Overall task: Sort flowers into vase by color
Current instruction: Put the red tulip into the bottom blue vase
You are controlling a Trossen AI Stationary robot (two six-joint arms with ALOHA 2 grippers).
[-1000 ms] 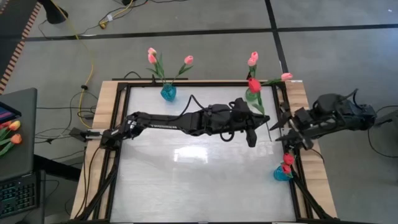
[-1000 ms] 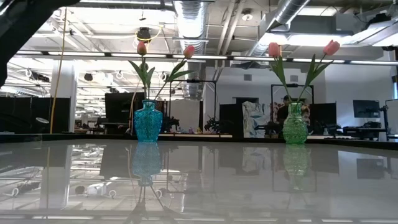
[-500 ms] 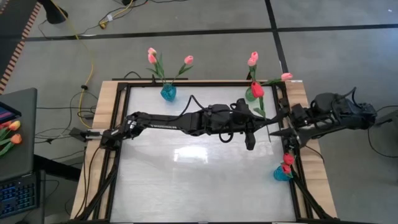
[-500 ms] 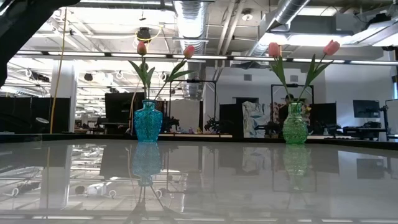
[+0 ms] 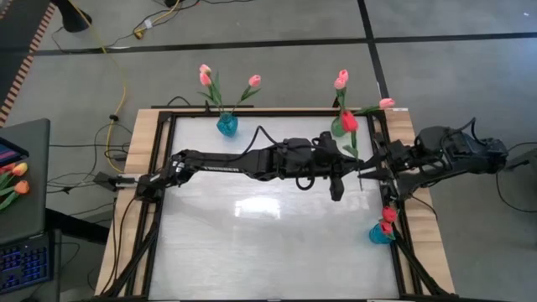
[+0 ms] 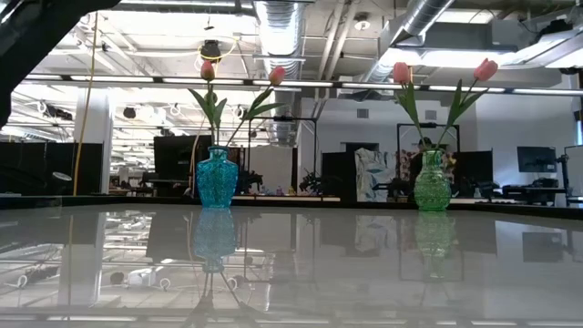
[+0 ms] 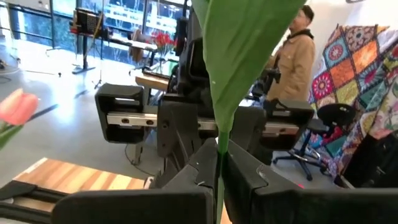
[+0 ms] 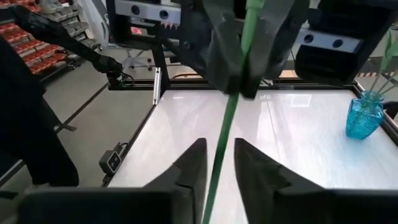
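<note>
We noted the red tulip [image 5: 347, 122] stem pinched upright in the left gripper [image 5: 336, 190], its lower stem running between the right gripper's [image 5: 362, 178] narrowly spread fingers [image 8: 186, 169]

A red tulip [image 5: 348, 121] with a thin green stem is held above the table's far right part, its head just beside the green vase [image 5: 338, 127], its stem running toward the near side. Three pink tulips [image 6: 440, 71] stand in that green vase. Three pink tulips [image 5: 205, 77] stand in the blue vase [image 5: 226, 124] at the far edge. Two red tulips [image 5: 388, 220] sit in another blue vase [image 5: 379, 235] at the right edge.
</note>
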